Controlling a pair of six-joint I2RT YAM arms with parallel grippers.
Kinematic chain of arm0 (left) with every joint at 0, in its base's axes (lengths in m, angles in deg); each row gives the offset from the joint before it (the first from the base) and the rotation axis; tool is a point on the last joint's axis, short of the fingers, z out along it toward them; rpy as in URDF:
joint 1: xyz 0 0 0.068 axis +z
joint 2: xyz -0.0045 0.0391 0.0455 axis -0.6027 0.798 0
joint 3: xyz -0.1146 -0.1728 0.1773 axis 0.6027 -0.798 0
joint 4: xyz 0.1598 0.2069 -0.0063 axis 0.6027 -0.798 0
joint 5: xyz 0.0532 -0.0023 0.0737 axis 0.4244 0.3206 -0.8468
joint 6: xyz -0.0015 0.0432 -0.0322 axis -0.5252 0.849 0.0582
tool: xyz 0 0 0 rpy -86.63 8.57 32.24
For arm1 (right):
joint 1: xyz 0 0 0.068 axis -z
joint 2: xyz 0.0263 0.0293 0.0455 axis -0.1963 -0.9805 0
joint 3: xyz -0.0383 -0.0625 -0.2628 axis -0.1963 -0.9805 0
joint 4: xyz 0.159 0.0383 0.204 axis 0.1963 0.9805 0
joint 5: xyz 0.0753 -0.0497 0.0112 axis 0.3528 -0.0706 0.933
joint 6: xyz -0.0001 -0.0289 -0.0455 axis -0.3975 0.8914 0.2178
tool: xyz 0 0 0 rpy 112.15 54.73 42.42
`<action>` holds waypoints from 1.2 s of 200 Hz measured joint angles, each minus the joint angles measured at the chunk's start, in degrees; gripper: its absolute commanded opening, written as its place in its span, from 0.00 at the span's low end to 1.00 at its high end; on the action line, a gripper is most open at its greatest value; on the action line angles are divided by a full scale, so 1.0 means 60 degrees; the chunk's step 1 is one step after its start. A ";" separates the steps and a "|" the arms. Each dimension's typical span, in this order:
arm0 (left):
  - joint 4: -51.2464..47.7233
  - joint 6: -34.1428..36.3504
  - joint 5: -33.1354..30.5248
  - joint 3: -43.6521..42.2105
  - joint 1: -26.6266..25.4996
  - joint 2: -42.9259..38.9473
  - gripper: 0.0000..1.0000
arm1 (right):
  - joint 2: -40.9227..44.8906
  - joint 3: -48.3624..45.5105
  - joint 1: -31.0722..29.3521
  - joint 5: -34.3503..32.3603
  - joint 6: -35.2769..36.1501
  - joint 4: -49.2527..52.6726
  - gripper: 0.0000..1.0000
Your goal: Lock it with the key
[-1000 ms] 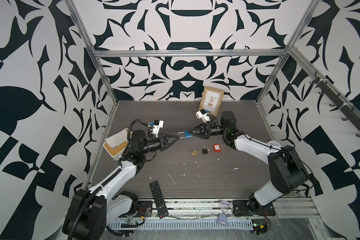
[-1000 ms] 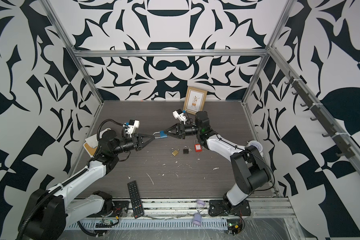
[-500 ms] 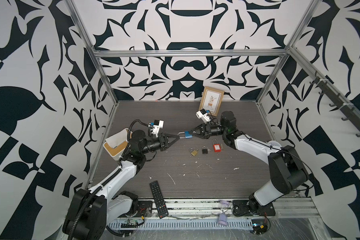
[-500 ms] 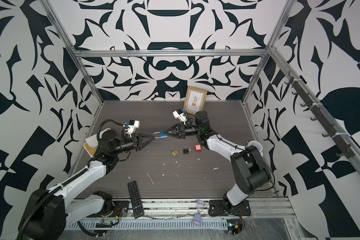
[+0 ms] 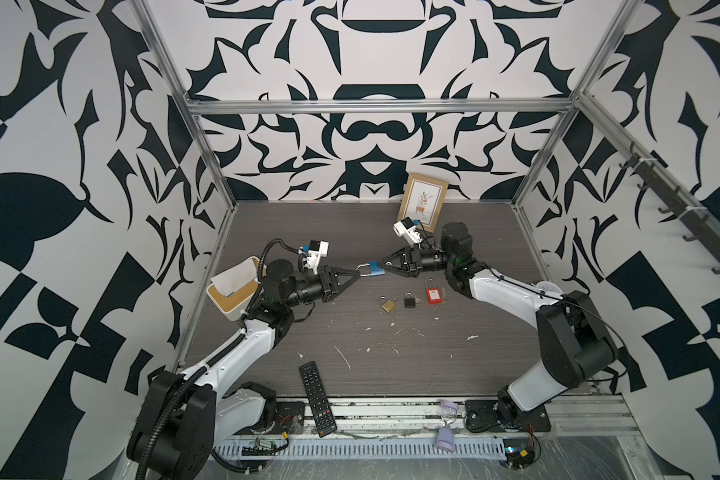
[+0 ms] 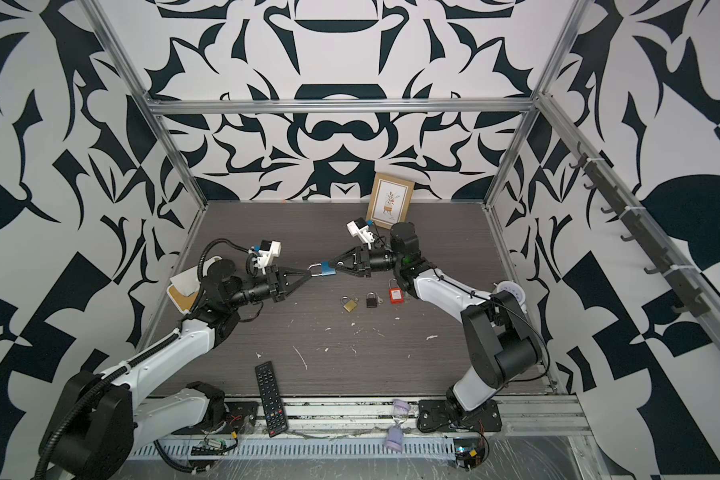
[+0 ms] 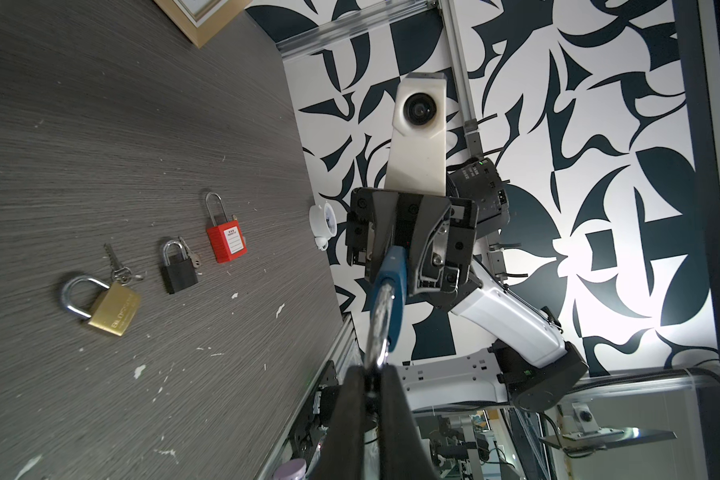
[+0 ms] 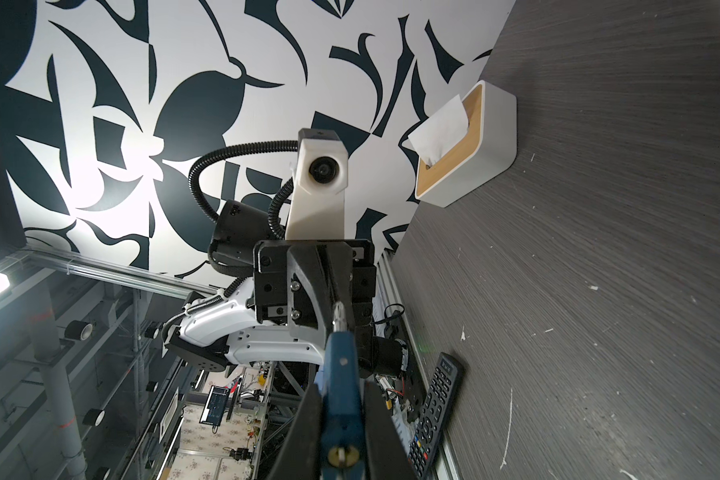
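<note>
Blue padlock (image 5: 375, 270) hangs in the air above the grey table (image 5: 391, 353), stretched between the two arms near the middle of the scene in both top views. Its long axis lies nearly level and runs from side to side. The silver shackle (image 5: 362, 273) points toward the left arm and the blue body points toward the right arm, with the body end a little further back.

The left gripper (image 5: 357, 276) is clamped on the shackle. In the left wrist view its two dark fingers (image 7: 350, 399) press together around the end of the metal loop (image 7: 378, 332). The right gripper (image 5: 380, 267) is closed on the blue body, with one finger on each flat face, as the right wrist view shows (image 8: 341, 374). In that same view the bottom of the body faces back toward the right gripper's palm. It shows a brass keyway (image 8: 341, 455) with a small silver piece in it, but I cannot tell whether that piece is a key. I also cannot tell whether the shackle is snapped home.

Three more locks lie flat in a row on the table below the held one:
- a brass padlock (image 5: 388, 305) with a small bunch of keys (image 7: 119, 270) beside it
- a black padlock (image 5: 409, 300)
- a red padlock (image 5: 432, 294)

A picture frame (image 5: 422, 205) leans against the back wall, a tissue box (image 5: 233, 295) sits at the left edge and a remote control (image 5: 316, 399) lies at the front.
</note>
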 measured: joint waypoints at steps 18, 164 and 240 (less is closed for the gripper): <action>0.0007 0.0036 -0.0026 0.0000 -0.0004 0.0025 0.00 | 0.0000 0.0000 -0.0004 -0.0040 0.0000 0.0004 0.00; -0.0007 0.0106 -0.0368 0.0000 0.0007 0.0153 0.00 | -0.0324 0.0237 -0.0200 -0.0463 0.0106 -0.0007 0.00; -0.0146 0.0095 -0.0557 0.0073 0.0011 0.0433 0.00 | -0.0594 0.0393 -0.0412 -0.0951 0.0328 0.0018 0.00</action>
